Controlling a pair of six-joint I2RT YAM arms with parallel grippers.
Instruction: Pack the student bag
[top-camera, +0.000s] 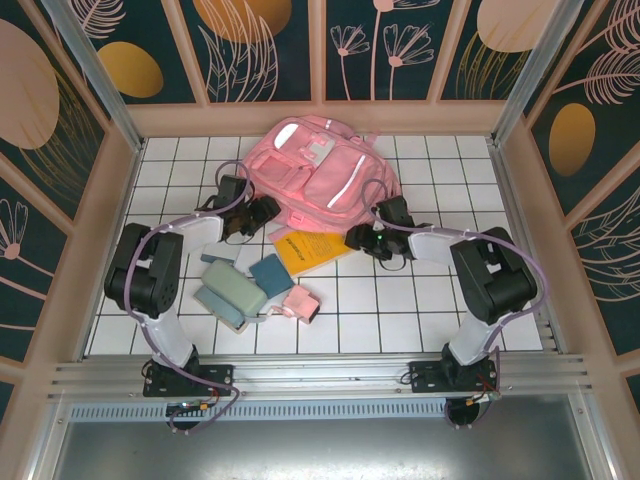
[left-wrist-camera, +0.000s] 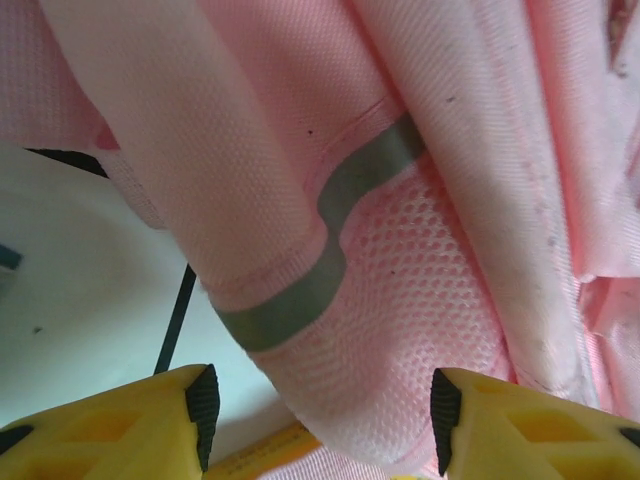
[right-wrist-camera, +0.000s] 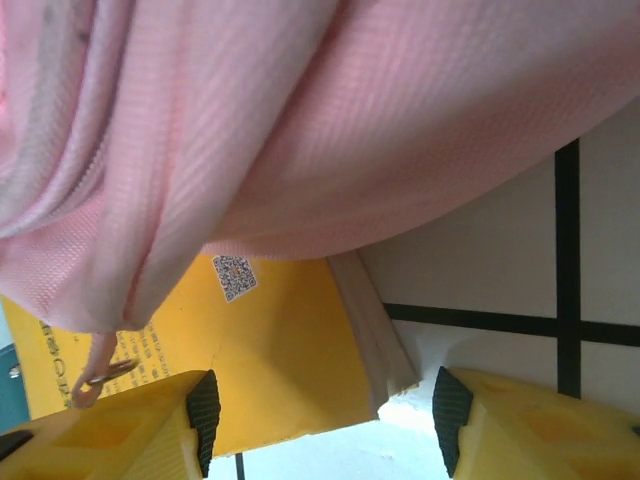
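The student bag (top-camera: 320, 172) lies front pockets up on the worktop (right-wrist-camera: 480, 262), just ahead of both pincers, one at each of its near corners. The left pincer (left-wrist-camera: 320, 415) has its jaws apart with nothing clamped. A rounded corner of the bag sags into the gap between them, where a grey strip (left-wrist-camera: 330, 240) curves along the edge of a mesh pocket (left-wrist-camera: 420, 300). The cloth looks close to one finger, but I cannot tell if it touches. The right pincer (right-wrist-camera: 320, 415) is also parted and empty, with the bag's loose hem draped just above and ahead of it. A small pink tab (right-wrist-camera: 95, 378) with a metal ring hangs from that hem beside one finger. Under this pincer, tucked partly beneath the bag, lies a yellow book (right-wrist-camera: 260, 340). I judge the bag soft, light and floppy: it will fold and slump rather than lift as one piece, and smooth single cloth may slide out of a shallow pinch. The best hold looks like a stitched seam or the bound lip of the opening, where the layers are doubled. The mesh seems likely to snag. Behind the left pincer, toward its base, lie teal cases (top-camera: 232, 290). A small pink pouch (top-camera: 300, 303) sits well behind both pincers.
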